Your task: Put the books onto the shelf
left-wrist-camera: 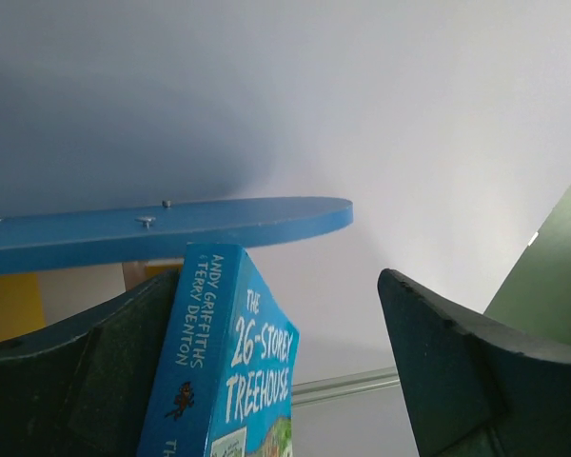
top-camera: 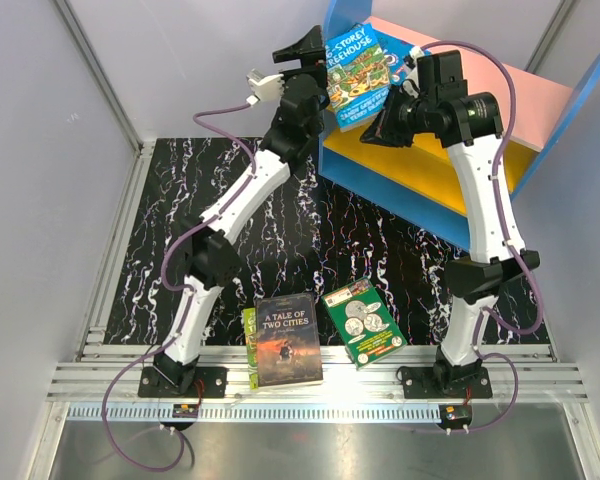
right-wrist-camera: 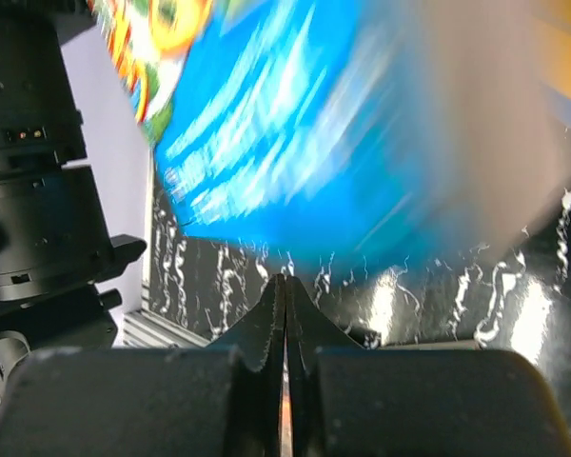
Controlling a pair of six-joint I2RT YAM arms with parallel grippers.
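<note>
Blue book [left-wrist-camera: 221, 367] within wide-spread left tool [left-wrist-camera: 281, 300]

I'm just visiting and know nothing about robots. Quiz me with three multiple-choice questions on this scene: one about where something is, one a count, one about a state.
1. Where is the blue Treehouse book?
A) on the floor
B) up at the shelf
C) inside a box

2. How many books lie near the front edge of the table?
A) three
B) one
C) five

3. The right end effector is:
A) wide open
B) clamped on a book
C) shut and empty

Answers:
1 B: it is up against the shelf's top.
2 A: the dark book, a lime-green one peeking from under it, and the coin book.
3 C: its fingers meet with nothing between them.
</note>
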